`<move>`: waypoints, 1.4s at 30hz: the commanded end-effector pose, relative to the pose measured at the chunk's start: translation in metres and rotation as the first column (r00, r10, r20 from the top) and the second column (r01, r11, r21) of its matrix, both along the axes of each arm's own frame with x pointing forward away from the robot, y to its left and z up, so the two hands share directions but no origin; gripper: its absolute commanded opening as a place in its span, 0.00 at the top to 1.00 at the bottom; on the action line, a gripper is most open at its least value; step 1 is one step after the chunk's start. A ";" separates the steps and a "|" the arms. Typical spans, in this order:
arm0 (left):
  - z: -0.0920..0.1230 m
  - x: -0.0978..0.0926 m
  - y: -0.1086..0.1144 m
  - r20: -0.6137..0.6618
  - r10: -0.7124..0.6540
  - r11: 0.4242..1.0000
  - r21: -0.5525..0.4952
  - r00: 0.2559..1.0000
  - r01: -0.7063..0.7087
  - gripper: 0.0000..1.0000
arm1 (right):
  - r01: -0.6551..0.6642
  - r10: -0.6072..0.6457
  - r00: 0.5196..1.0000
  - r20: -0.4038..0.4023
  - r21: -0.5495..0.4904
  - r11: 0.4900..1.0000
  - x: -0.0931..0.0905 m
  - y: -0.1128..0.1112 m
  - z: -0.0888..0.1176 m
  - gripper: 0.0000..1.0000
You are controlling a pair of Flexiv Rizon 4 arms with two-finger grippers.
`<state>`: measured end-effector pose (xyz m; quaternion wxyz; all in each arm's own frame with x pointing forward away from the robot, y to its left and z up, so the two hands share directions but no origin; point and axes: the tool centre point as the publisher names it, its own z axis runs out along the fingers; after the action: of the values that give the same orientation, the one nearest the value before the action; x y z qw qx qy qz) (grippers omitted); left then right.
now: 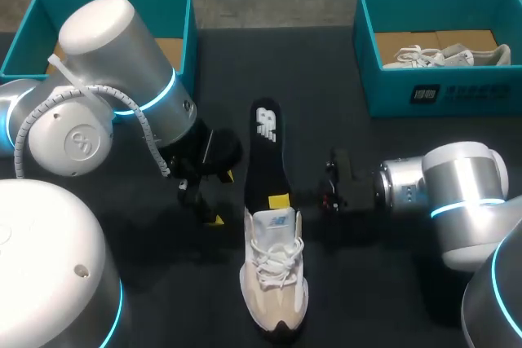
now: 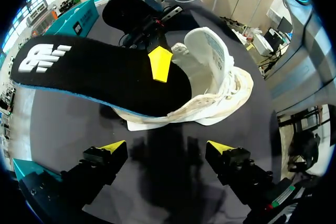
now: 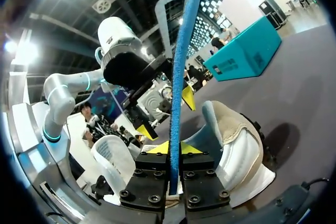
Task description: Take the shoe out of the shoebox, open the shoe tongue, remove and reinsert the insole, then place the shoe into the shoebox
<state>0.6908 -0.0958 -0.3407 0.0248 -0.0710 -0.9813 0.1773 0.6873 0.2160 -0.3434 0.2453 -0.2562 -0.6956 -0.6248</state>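
Shoe (image 1: 276,283) lies on black table (image 1: 391,160), toe near; insole (image 1: 265,152) juts far, pinched by right gripper (image 3: 169,148); left gripper (image 2: 165,148) spread, empty.

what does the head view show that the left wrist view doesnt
Only the head view: a second shoe lying in the right shoebox. Both: the left gripper seen open, nothing between its fingers; the right gripper shut on the black insole, whose end sits in the white shoe.
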 end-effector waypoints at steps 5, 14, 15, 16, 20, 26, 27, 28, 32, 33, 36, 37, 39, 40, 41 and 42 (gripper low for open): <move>-0.001 0.000 -0.001 0.002 0.001 1.000 0.001 1.000 -0.001 0.00 | -0.007 0.007 1.000 0.024 0.008 1.000 0.003 -0.003 0.002 0.87; -0.001 0.000 -0.001 0.002 0.001 1.000 0.001 1.000 -0.001 0.00 | -0.014 0.014 0.999 0.048 0.006 1.000 0.004 -0.004 0.006 0.84; -0.001 0.000 -0.001 0.002 0.001 1.000 0.001 1.000 -0.001 0.00 | -0.015 0.015 0.999 0.050 0.006 1.000 0.004 -0.004 0.007 0.84; -0.001 0.000 -0.001 0.002 0.001 1.000 0.001 1.000 -0.001 0.00 | -0.016 0.016 0.999 0.052 0.006 1.000 0.004 -0.004 0.008 0.83; -0.001 0.000 -0.001 0.002 0.001 1.000 0.001 1.000 -0.001 0.00 | -0.018 0.018 0.998 0.064 0.004 1.000 0.007 -0.004 0.011 0.82; -0.001 0.000 -0.001 0.002 0.001 1.000 0.001 1.000 -0.001 0.00 | -0.029 0.029 0.997 0.071 -0.007 1.000 0.012 0.000 0.016 0.78; -0.001 0.000 -0.001 0.002 0.001 1.000 0.001 1.000 -0.001 0.00 | -0.031 0.032 0.997 0.073 -0.008 0.999 0.013 -0.001 0.017 0.78; -0.001 0.000 -0.001 0.002 0.001 1.000 0.001 1.000 -0.001 0.00 | -0.033 0.034 0.997 0.076 -0.009 0.999 0.014 -0.001 0.018 0.78; -0.001 0.000 -0.001 0.002 0.001 1.000 0.001 1.000 -0.001 0.00 | -0.039 0.041 0.996 0.084 -0.017 0.999 0.017 0.000 0.023 0.77; -0.001 0.000 -0.001 0.002 0.001 1.000 0.001 1.000 -0.001 0.00 | -0.040 0.041 0.995 0.086 -0.018 0.999 0.018 0.000 0.024 0.76; -0.001 0.000 -0.001 0.002 0.001 1.000 0.001 1.000 -0.001 0.00 | -0.042 0.044 0.995 0.092 -0.023 0.999 0.020 0.002 0.028 0.76; -0.001 0.000 -0.001 0.002 0.001 1.000 0.001 1.000 -0.001 0.00 | -0.044 0.046 0.995 0.094 -0.025 0.999 0.021 0.002 0.029 0.76; -0.001 0.000 -0.001 0.002 0.001 1.000 0.001 1.000 -0.001 0.00 | -0.044 0.047 0.994 0.095 -0.027 0.999 0.023 0.003 0.030 0.76; -0.001 0.000 -0.001 0.002 0.001 1.000 0.001 1.000 -0.001 0.00 | -0.044 0.047 0.994 0.096 -0.028 0.999 0.023 0.003 0.030 0.76; -0.001 0.000 -0.001 0.002 0.001 1.000 0.001 1.000 -0.001 0.00 | -0.044 0.046 0.994 0.096 -0.029 0.999 0.024 0.003 0.031 0.77; -0.001 0.000 -0.001 0.002 0.001 1.000 0.001 1.000 -0.001 0.00 | -0.043 0.045 0.994 0.096 -0.029 0.999 0.025 0.003 0.031 0.77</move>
<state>0.6908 -0.0958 -0.3407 0.0248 -0.0710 -0.9813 0.1773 0.7112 0.2191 -0.3150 0.2205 -0.2132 -0.7183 -0.6244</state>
